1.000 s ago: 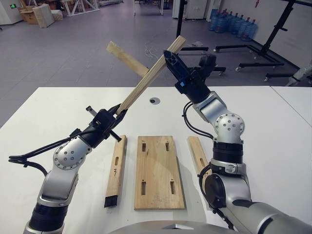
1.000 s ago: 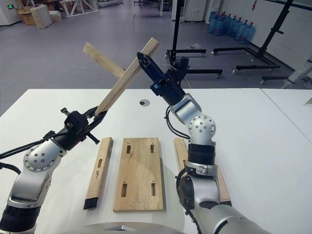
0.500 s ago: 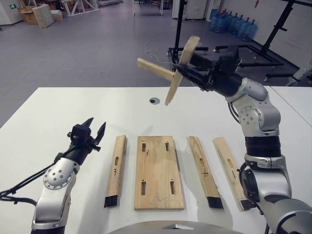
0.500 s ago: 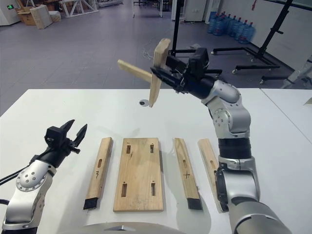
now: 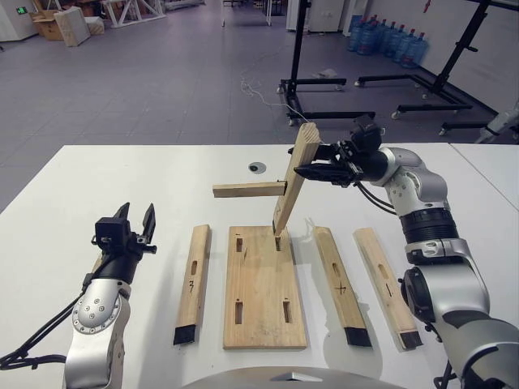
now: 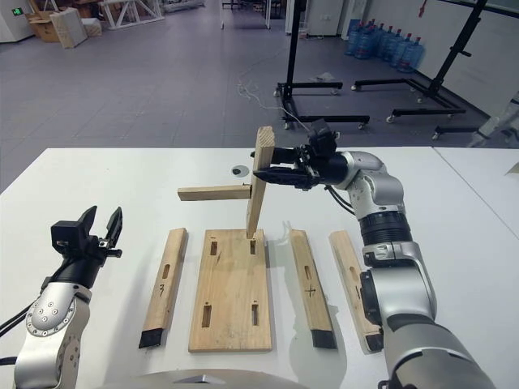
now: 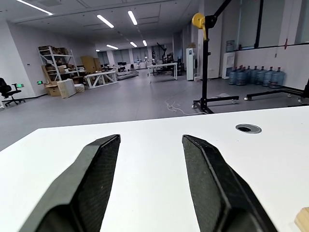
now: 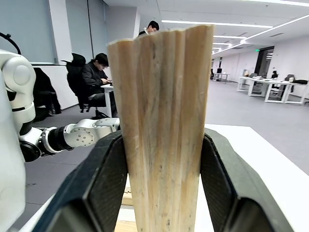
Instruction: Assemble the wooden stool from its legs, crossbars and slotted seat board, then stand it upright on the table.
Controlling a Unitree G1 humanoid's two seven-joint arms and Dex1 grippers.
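Over the board's (image 5: 263,296) far right slot (image 5: 279,242) we are clamping the leg (image 5: 285,203) in our right gripper (image 5: 302,171) for seating, left gripper (image 5: 136,213) spread.

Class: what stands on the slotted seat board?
One leg with crossbar, in the right gripper, foot at the board's far end; whether it enters a slot is hidden.

From the head, my two eye cameras looked forward and down over the white table (image 5: 97,186) at middle range. They shared almost the whole tabletop, including the seat board (image 5: 263,288) and the grommet hole (image 5: 257,168). The left wrist camera sat low, facing out across the table between the spread fingers of the left gripper (image 7: 152,140), and caught that same hole. The right wrist camera faced along the right gripper (image 8: 164,137), very close against the clamped leg (image 8: 164,96).
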